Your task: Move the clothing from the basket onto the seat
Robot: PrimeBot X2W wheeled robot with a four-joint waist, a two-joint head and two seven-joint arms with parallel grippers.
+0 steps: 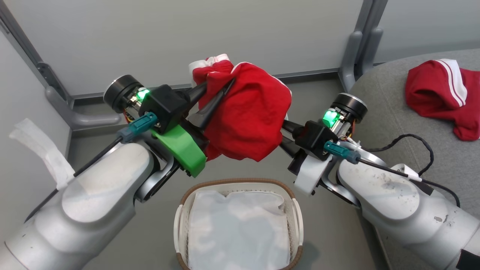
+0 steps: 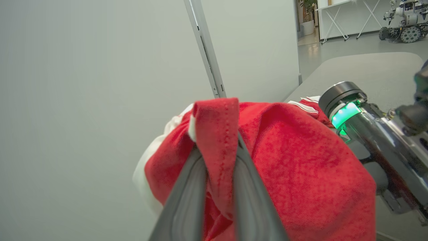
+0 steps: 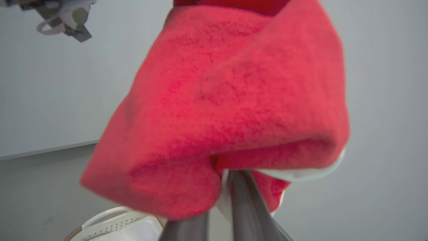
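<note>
Held clothing: a soft bright-red fabric garment with white trim (image 1: pixel 247 112) hangs bunched in the air between the two arms, above the basket and clear of it.
Left hand: the left hand (image 2: pixel 216 147) is closed on the garment. In the left wrist view a stitched red fold stands pinched between its two long dark fingers.
Right hand: the right hand (image 3: pixel 222 197) is closed on the opposite side of the same garment. Its fingers run in under the cloth, which bunches over their tips.
Second clothing: a bright-red garment with a white panel and thin white stripes (image 1: pixel 438 93) lies crumpled on the seat, well apart from both hands.
Seat: the large grey woven-fabric cushion (image 1: pixel 390 123), round at its corner, lies on the robot's right, beside the right forearm.
Basket: the small oval cream-white perforated plastic basket (image 1: pixel 240 182) with a brown woven rim stands on the grey floor (image 1: pixel 330 232) between the two forearms.
Basket lining: a plain white fabric liner (image 1: pixel 236 232), rumpled, covers the inside.
Backdrop: pale grey wall panels (image 1: pixel 187 30) stand behind the arms.
</note>
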